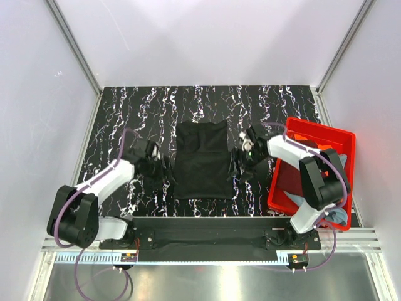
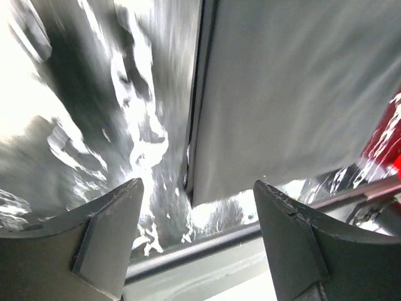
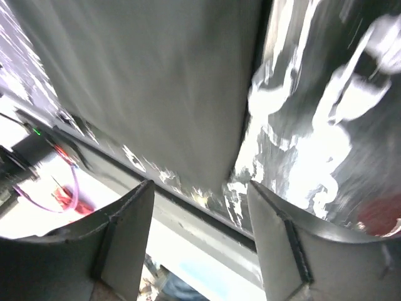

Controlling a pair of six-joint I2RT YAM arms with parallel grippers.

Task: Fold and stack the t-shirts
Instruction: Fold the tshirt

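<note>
Black t-shirt (image 1: 200,160) — folded flat rectangle, centre of frame on marbled table (image 1: 125,113); left gripper (image 1: 161,166) and right gripper (image 1: 238,164) just beside its side edges, jaws spread and empty — orange t-shirt (image 1: 301,135) in red bin (image 1: 343,135), right of frame.

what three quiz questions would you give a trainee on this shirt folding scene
1. True or false: the left gripper is shut on the black t-shirt.
2. Where does the red bin stand? A) left of the shirt B) on the right, by the right arm C) at the far edge of the table
3. Fill in: the brightest cloth showing in the bin is ___.

Key:
1. False: its jaws stand open with nothing between them, and the shirt lies folded flat on the table.
2. B
3. The orange cloth.
</note>
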